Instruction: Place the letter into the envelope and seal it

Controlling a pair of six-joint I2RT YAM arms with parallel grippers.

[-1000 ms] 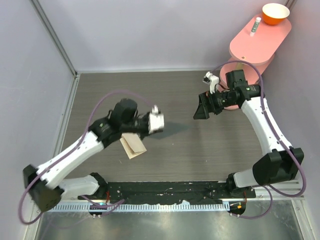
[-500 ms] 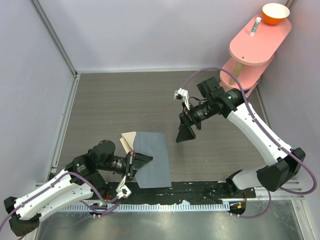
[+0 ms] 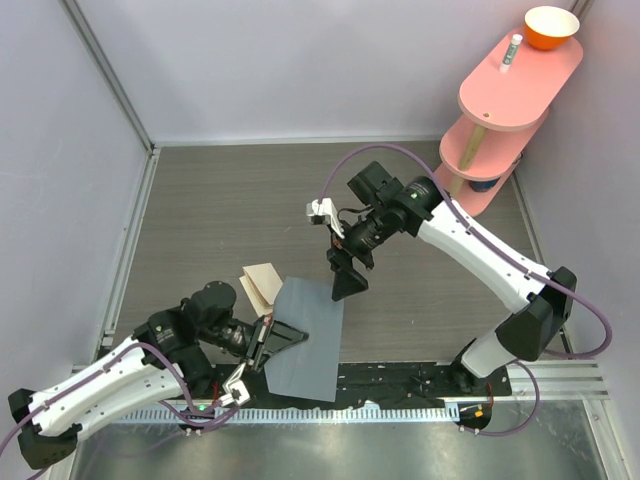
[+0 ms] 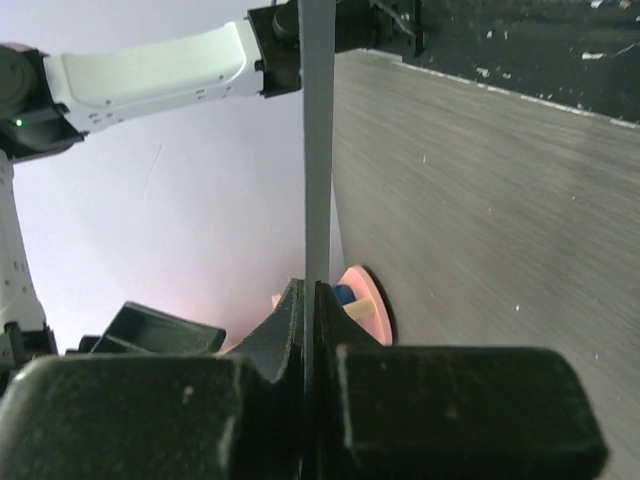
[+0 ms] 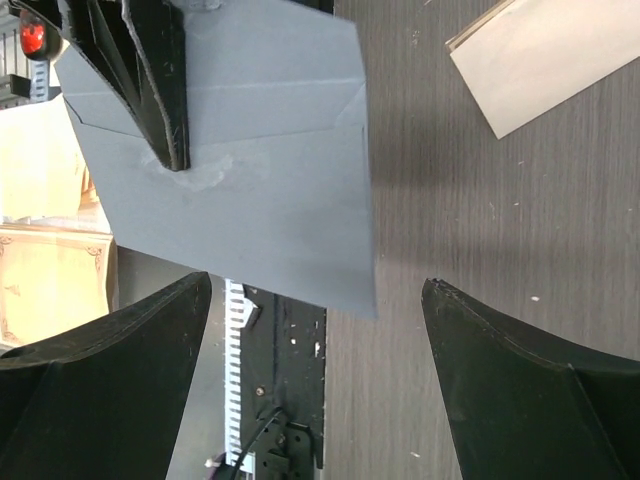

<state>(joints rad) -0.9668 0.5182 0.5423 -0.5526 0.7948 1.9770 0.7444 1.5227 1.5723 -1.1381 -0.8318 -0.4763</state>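
Note:
The slate blue-grey envelope (image 3: pixel 312 345) is held above the table's near edge, flap open. My left gripper (image 3: pixel 283 338) is shut on its left edge. In the left wrist view the envelope (image 4: pixel 318 150) shows edge-on between the closed fingers of the left gripper (image 4: pixel 310 292). My right gripper (image 3: pixel 348 282) is open and empty over the envelope's far edge. In the right wrist view the right gripper (image 5: pixel 315 285) straddles the corner of the envelope (image 5: pixel 250 190), apart from it. The tan folded letter (image 3: pixel 262 288) lies on the table left of the envelope, and it also shows in the right wrist view (image 5: pixel 545 60).
A pink three-tier shelf (image 3: pixel 510 85) stands at the back right with an orange bowl (image 3: pixel 551 27) and a small bottle (image 3: pixel 513 48) on top. A black rail (image 3: pixel 400 385) runs along the near edge. Walls close the left and back sides.
My left arm swung from mid-table down to the near edge and now holds the envelope. My right arm moved left and nearer, ending over the envelope's far edge.

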